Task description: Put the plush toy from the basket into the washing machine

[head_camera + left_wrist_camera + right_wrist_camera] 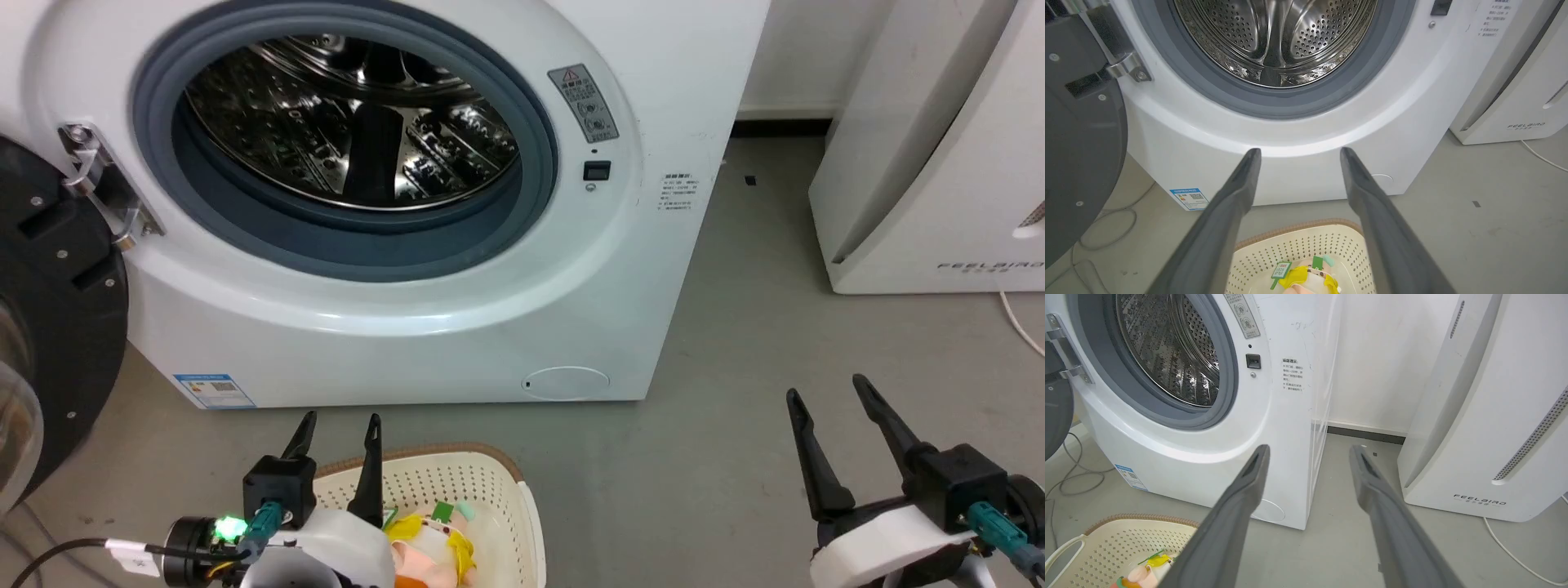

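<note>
The plush toy [429, 543] lies in the cream basket [498, 490] on the floor, showing yellow, pale pink and green tags; it is also in the left wrist view [1308, 277] and at the bottom of the right wrist view [1145, 571]. My left gripper [339, 429] hovers open over the basket's [1298, 245] near-left part, fingers pointing toward the washing machine [408, 327]. The machine's steel drum [351, 122] looks empty and its black-rimmed door [49, 327] hangs open at the left. My right gripper [829, 392] is open over bare floor to the right.
A white appliance marked FEELBIRD [939, 163] stands at the right, with a white cable [1020, 322] on the floor beside it. Dark cables [1106, 228] lie on the floor under the open door. Grey floor [735, 327] separates the two appliances.
</note>
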